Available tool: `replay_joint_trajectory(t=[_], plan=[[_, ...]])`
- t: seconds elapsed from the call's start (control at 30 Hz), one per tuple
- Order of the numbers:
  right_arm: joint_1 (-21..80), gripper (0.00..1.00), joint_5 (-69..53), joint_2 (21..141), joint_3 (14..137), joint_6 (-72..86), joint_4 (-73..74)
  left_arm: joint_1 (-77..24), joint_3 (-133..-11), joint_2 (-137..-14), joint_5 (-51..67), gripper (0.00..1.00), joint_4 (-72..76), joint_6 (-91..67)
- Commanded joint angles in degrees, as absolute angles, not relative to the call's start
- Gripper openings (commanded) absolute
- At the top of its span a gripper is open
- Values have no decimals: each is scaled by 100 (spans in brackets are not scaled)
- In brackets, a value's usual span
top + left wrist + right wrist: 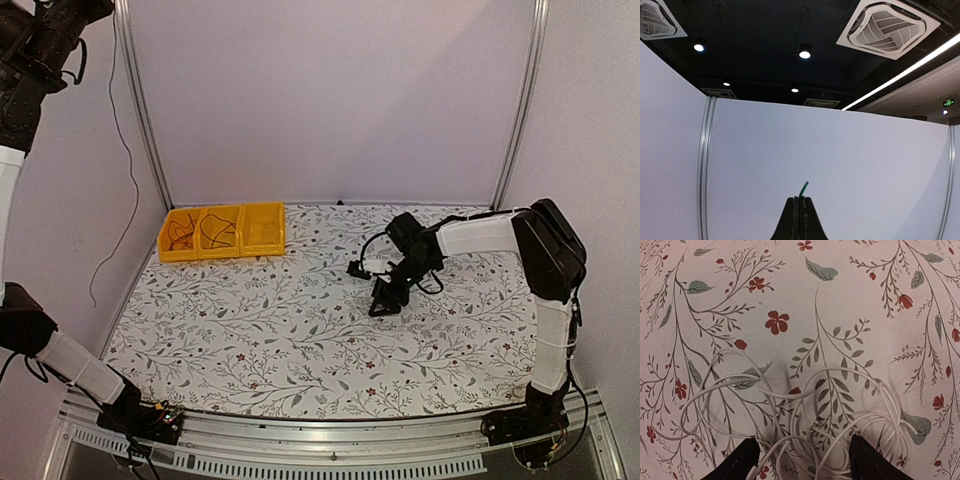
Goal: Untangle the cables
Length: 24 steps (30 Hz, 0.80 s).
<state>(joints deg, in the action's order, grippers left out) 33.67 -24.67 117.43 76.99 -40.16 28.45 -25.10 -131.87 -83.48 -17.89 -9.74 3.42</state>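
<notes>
A white cable point(805, 405) lies in loose, overlapping loops across the lower half of the right wrist view. In the top view, dark cables point(200, 232) sit coiled at upper left, and a thin cable point(136, 210) hangs down the left edge.

Cable coil point(887, 412) on table point(865, 300) under right jaws; bins point(222, 250) at back left.

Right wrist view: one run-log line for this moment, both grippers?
right gripper open over pale cable tangle | left gripper shut on green strand, raised
</notes>
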Motion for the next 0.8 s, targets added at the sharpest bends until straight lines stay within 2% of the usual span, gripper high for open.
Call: replay_joint_trajectory(t=[0.0, 0.17, 0.4, 0.77], plan=[[3340, 70, -2350, 11133, 8284, -4158, 3998, -2401, -12791, -8364, -1917, 0, -1044, 310], [3340, 77, -2519, 10697, 8943, -4257, 4661, -2208, -12247, -8226, -1983, 0, -1024, 324], [3340, 81, -2431, 10552, 9762, -4174, 5327, -1690, -11743, -8281, -1548, 0, -1044, -146], [3340, 82, -2197, 10243, 9534, -4164, 5275, -1100, -11891, -9130, -350, 0, -924, -1016]])
